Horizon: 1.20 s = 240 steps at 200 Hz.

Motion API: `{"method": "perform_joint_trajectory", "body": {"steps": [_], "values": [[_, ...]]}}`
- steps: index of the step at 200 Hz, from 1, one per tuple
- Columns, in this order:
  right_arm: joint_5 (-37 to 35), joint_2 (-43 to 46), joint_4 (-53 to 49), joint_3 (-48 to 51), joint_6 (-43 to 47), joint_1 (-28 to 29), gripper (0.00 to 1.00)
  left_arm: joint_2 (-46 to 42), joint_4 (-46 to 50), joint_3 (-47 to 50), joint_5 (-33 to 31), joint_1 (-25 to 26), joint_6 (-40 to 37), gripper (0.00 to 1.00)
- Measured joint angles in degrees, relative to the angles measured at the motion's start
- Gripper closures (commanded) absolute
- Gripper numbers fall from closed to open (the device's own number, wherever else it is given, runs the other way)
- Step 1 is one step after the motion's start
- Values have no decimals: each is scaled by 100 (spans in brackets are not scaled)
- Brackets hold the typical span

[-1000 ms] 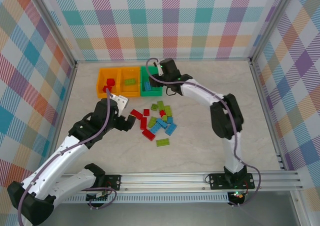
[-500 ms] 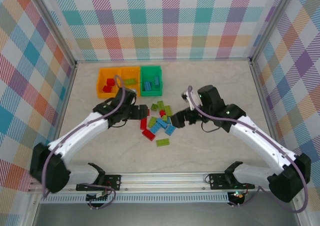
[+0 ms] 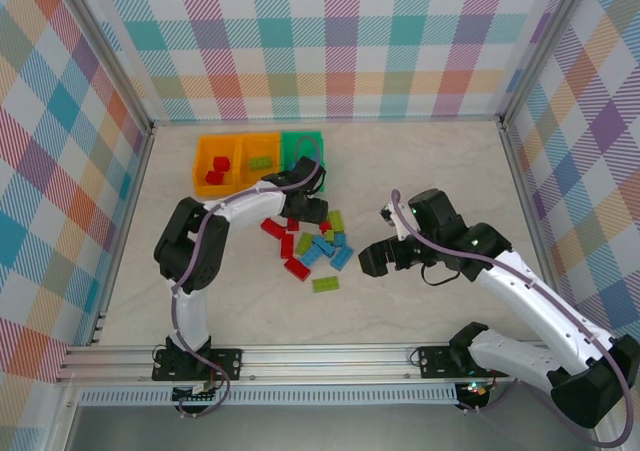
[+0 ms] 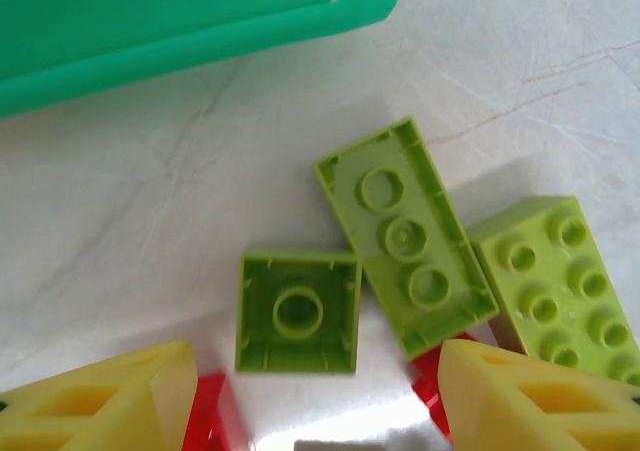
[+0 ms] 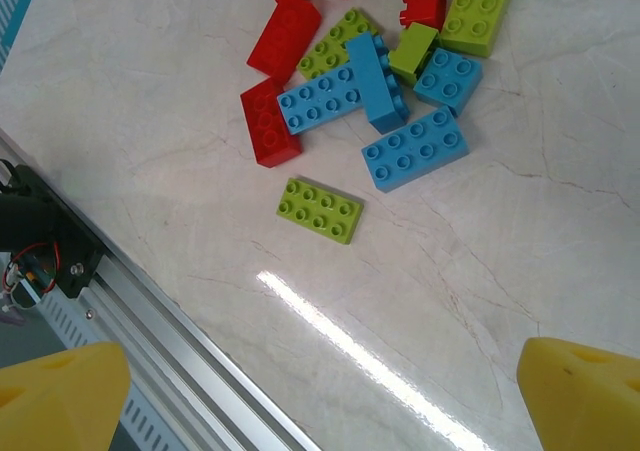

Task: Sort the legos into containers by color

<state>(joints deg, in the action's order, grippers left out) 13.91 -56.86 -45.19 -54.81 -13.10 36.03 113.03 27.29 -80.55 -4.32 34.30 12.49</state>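
Lime brick now sits under the left claw, spread wide, just by the green bin. Right claw, back from that bin, hangs spread to the right of the pile; both seem ready to pick.

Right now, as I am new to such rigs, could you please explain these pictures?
Two robot arms are bolted at the near edge of the table. One picture looks down from above; the others come from wrist cameras, with yellow fingertips in the bottom corners. Small studded plastic bricks in red, lime green and light blue lie loose mid-table; two orange plastic bins and one green plastic bin stand behind them. The left hand hovers open over lime bricks; the right hand is open too. Neither holds anything.
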Motion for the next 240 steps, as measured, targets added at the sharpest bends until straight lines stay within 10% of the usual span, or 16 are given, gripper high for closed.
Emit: {"method": "perform_joint_trajectory", "body": {"steps": [79, 175, 240], "values": [[-131, 35, -17, 0, -44, 0, 0, 428, 79, -299, -107, -48, -323, 68], [-240, 46, 52, -7, -299, 0, 0, -575, 262, -74, -407, -129, -334, 71], [-278, 111, 229, -48, -341, 0, 0, -927, 256, -927, -870, -1615, -188, 71]]}}
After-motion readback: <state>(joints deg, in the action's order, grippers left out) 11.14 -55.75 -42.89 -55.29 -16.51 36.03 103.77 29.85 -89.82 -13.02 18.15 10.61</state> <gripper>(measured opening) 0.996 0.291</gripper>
